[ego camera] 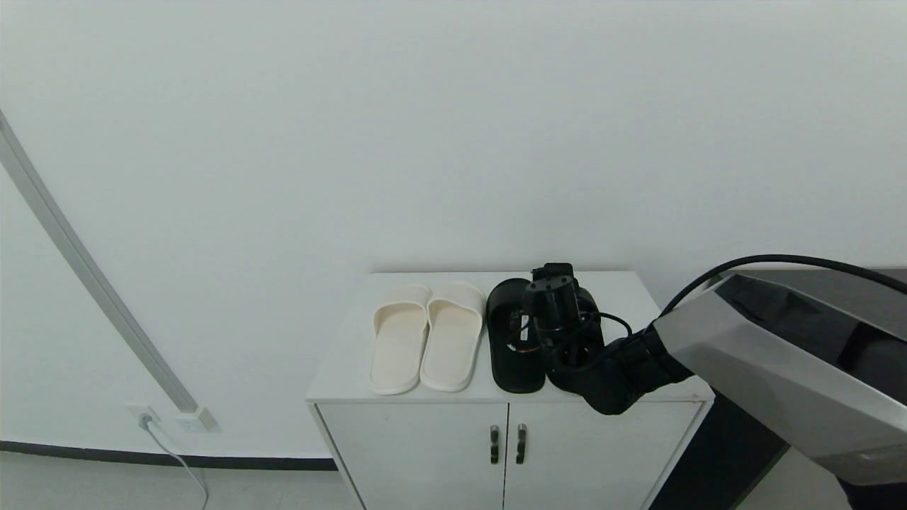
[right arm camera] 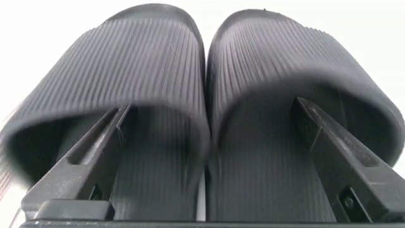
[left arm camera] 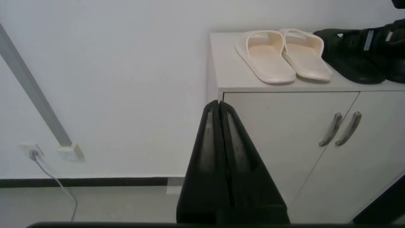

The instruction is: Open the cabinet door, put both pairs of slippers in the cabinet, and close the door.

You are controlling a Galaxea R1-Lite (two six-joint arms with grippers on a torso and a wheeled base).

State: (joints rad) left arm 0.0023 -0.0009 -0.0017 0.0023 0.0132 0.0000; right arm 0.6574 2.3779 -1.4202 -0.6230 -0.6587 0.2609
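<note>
I am poising my right pincer (right arm camera: 212, 106), wide open and empty, inside the black slippers (ego camera: 514, 354); next, I judge, pinching both together.

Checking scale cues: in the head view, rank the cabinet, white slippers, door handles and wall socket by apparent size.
1. cabinet
2. white slippers, taken as a pair
3. door handles and wall socket look about alike, so they are left unranked
</note>
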